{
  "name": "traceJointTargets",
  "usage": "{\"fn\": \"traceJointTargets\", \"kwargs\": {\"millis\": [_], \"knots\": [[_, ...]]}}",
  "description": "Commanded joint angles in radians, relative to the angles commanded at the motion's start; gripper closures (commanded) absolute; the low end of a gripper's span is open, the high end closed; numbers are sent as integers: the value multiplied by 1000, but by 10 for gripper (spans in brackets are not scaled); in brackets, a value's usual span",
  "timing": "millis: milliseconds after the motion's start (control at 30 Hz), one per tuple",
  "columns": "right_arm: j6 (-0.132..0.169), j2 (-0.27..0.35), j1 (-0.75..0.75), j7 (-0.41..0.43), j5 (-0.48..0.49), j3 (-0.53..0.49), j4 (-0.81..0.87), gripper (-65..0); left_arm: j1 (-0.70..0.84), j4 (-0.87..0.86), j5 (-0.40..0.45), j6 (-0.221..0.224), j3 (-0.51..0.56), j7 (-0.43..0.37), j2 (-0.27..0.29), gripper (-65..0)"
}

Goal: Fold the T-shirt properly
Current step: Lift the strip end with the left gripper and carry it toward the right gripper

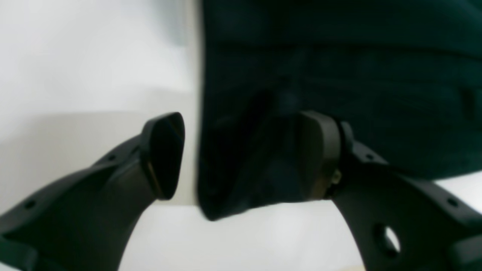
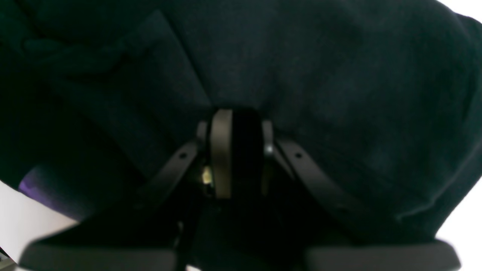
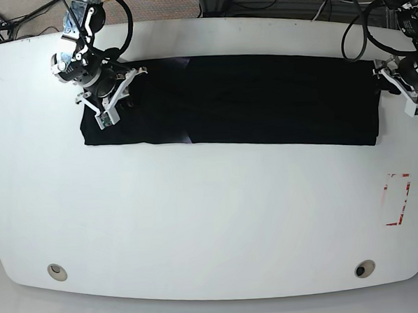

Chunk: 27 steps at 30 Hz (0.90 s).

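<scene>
- Lying folded in a long band, the T-shirt (image 3: 262, 97) spans the white table (image 3: 198, 220) toward twelve o'clock.
- Left gripper (image 1: 241, 150) at three o'clock: jaws spread wide around the shirt's corner.
- Right gripper (image 2: 237, 150) at ten o'clock: jaws pinched together on the fabric.

T-shirt (image 3: 262, 97) seen as soft matte black cloth, table (image 3: 198, 220) smooth glossy white, gripper fingers (image 1: 163, 154) dull black plastic
</scene>
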Motion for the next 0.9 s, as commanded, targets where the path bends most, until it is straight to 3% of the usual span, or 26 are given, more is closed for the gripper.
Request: {"fn": "traceJointTargets", "kwargs": {"millis": [233,600,900], "knots": [[0,-2,2,0,3,0,-2,-90,-25,-15,0,0,49,-40,-25,-428],[0,-3,3,0,3,0,0,-90,-117,-213,2,0,107,-83,-51,-425],[0,-5,5,0,3,0,0,-89,-129,-227,-6,0,233,-112,-74,-424]]}}
